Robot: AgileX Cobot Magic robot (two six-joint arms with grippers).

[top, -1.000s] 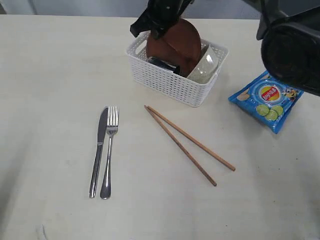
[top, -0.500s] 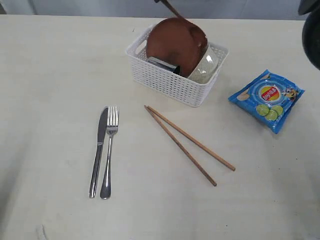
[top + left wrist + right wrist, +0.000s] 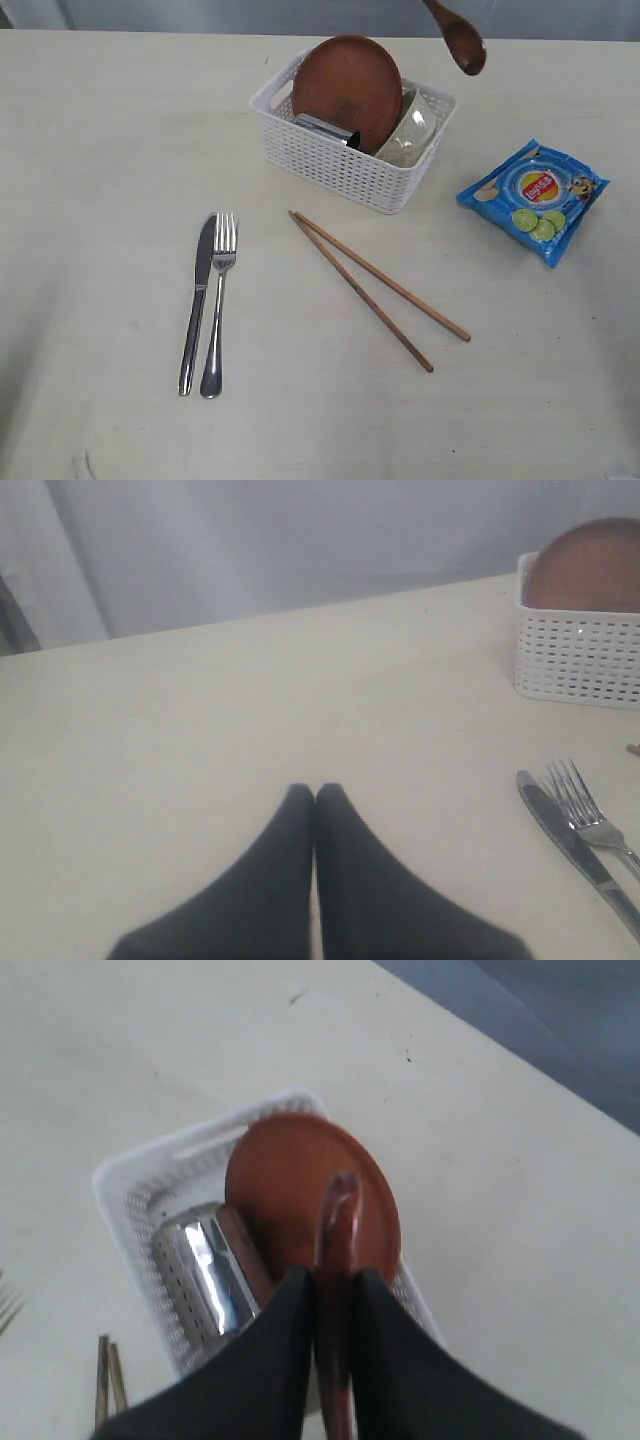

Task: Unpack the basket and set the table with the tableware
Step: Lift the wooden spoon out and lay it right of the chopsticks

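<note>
My right end effector [image 3: 335,1278] is clamped on the handle of the dark wooden spoon [image 3: 462,45]. The spoon hangs in the air with its bowl end lowest, over the far right corner of the white basket [image 3: 340,165]. Directly below it are the brown plate [image 3: 345,85], which stands on edge, the off-white bowl [image 3: 410,135] and the steel cup [image 3: 205,1260], all in the basket near the table's [image 3: 100,150] far edge. I judge that the spoon should be set down on bare table toward the near edge, its long axis parallel to the knife [image 3: 198,300] and fork [image 3: 217,300]. The angled chopsticks [image 3: 375,290] and the blue snack packet [image 3: 535,198] narrow that space. My left end effector [image 3: 316,795] is closed and empty, and it is nearer the knife.
</note>
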